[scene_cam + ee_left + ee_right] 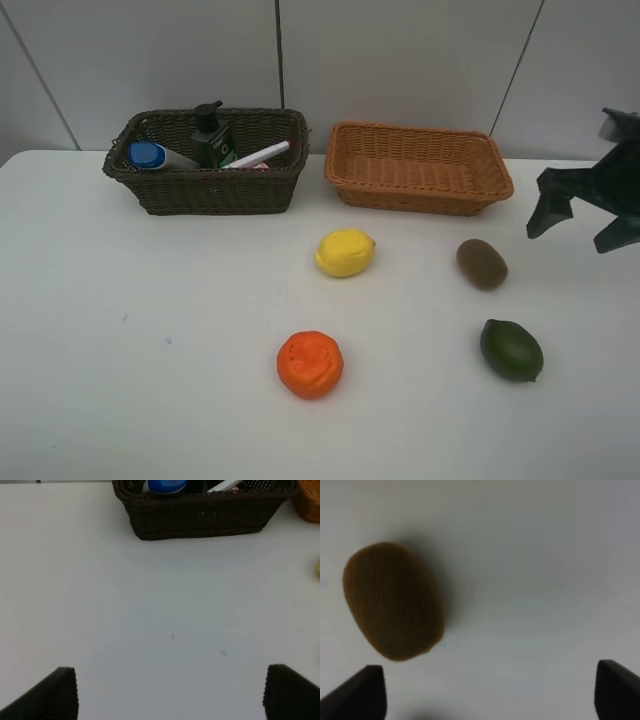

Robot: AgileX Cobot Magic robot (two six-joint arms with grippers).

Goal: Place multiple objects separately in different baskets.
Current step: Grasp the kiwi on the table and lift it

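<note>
Right wrist, brown kiwi (393,600) (oval, perhaps fuzzy, blurred), on white table (545,580)

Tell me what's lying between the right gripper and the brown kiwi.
Nothing: only bare white table separates the right gripper from the brown kiwi, clearest in the exterior high view; the right wrist view agrees.
</note>
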